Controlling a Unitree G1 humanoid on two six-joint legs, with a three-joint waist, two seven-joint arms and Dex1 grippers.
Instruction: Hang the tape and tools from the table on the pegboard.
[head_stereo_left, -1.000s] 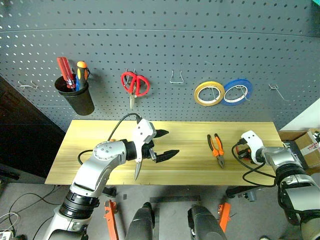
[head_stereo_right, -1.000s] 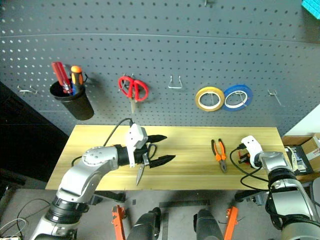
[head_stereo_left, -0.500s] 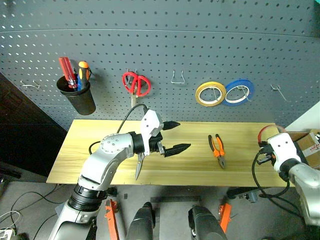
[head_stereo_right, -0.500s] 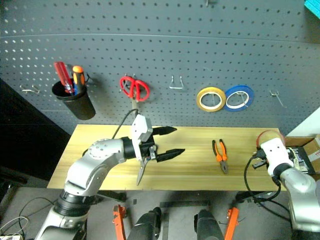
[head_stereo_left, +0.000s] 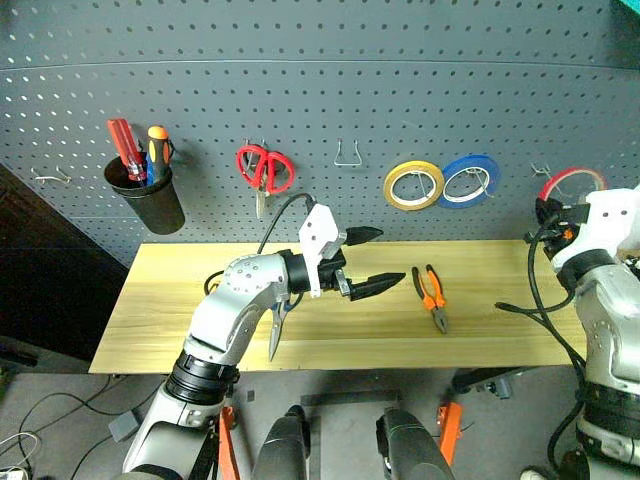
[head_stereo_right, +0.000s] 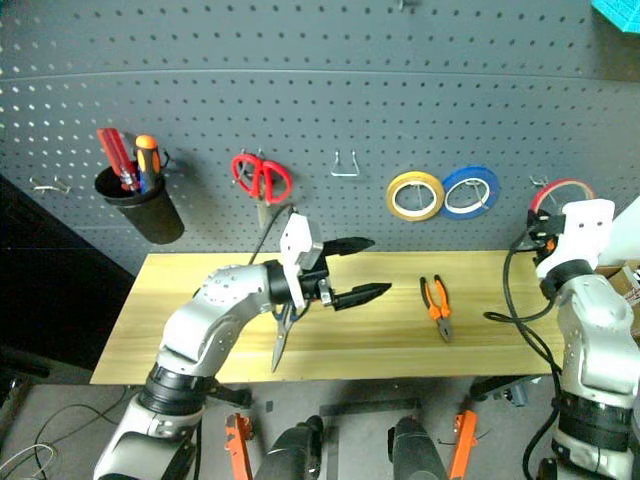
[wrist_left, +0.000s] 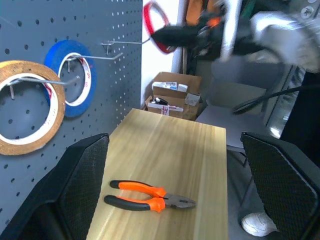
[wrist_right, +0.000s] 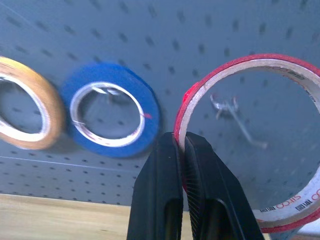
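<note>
Up at the pegboard (head_stereo_left: 330, 90), right hand (wrist_right: 181, 150) pinches red tape (wrist_right: 250, 140).

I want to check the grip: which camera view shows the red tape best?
The right wrist view: the red tape is large there, with the right gripper shut on its band. The eye views show it small at the pegboard; the left wrist view shows it blurred.

arms: silver-grey shells, black joints | wrists: white housings | cables: black | left end effector (head_stereo_left: 366, 262): black textured fingers
</note>
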